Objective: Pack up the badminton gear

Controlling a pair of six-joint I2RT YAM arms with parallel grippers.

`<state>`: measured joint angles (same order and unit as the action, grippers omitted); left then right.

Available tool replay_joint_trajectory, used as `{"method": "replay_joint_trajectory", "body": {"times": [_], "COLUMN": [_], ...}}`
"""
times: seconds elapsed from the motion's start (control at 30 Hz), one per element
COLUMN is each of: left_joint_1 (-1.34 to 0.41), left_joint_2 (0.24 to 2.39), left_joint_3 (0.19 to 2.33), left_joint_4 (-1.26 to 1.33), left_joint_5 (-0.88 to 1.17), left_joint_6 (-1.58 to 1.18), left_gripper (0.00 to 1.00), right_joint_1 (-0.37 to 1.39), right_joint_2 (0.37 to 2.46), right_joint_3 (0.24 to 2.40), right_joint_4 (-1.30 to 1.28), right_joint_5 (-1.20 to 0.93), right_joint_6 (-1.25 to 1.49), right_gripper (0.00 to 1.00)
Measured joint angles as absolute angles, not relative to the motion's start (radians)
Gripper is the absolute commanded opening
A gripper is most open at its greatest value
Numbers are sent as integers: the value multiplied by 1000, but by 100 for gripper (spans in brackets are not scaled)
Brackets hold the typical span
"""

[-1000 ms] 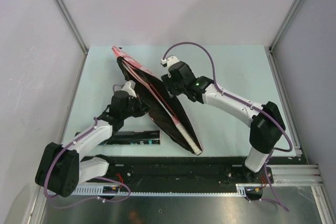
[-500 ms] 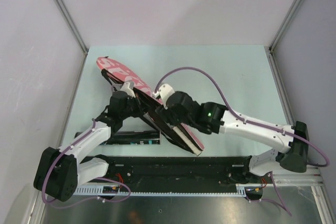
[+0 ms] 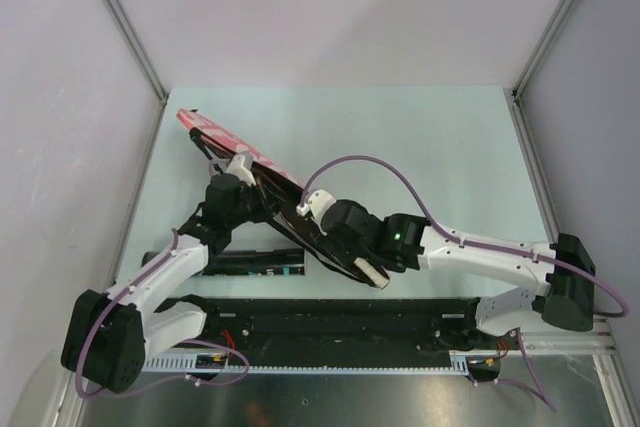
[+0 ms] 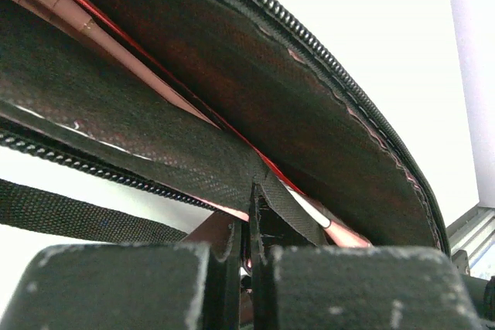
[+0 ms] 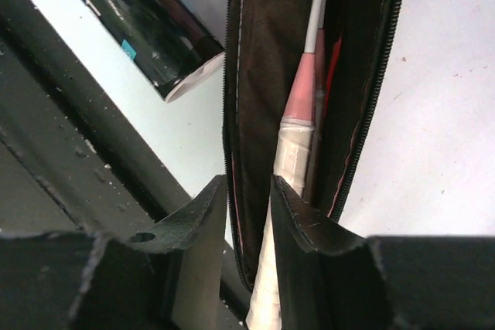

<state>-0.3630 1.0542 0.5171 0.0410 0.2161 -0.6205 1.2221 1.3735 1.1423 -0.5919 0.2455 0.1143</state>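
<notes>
Pink racket bag point(image 3: 213, 131): diagonal on table point(image 3: 450, 147), unzipped, racket handle point(image 5: 294, 161) inside | left end effector point(image 4: 249, 218): pinched on a flap | right end effector point(image 5: 246, 208): part open at bag edge by handle | black tube point(image 3: 250, 263): outside, beside bag | judgement: hold edges aligned, mouth open.

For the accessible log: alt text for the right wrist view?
Two dark fingers stand apart over an open, zippered bag, showing a pale racket handle inside. A black tube lies on the table at upper left.
</notes>
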Motion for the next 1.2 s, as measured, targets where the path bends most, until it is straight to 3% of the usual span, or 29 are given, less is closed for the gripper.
{"method": "replay_joint_trajectory", "body": {"times": [0.53,0.73,0.8,0.87,1.2], "left_joint_1": [-363,-362,-359,-357,-347], "left_joint_2": [1047,1045,1045,1045,1054], "left_joint_3": [517,517,517,517,535], "left_joint_4": [33,19,16,15,-7], "left_joint_5": [214,211,212,212,229], "left_joint_6": [-611,-600,-594,-590,-546], "left_gripper": [0,0,0,0,0], "right_joint_1": [1213,1219,1218,1211,1066], "right_joint_2": [1542,1577,1578,1579,1563], "right_joint_3": [1086,1086,1084,1082,1081], "right_joint_4": [-540,-522,-512,-501,-453], "right_joint_5": [381,422,426,424,206], "right_joint_6": [62,46,39,31,89], "right_gripper": [36,21,13,0,0]}}
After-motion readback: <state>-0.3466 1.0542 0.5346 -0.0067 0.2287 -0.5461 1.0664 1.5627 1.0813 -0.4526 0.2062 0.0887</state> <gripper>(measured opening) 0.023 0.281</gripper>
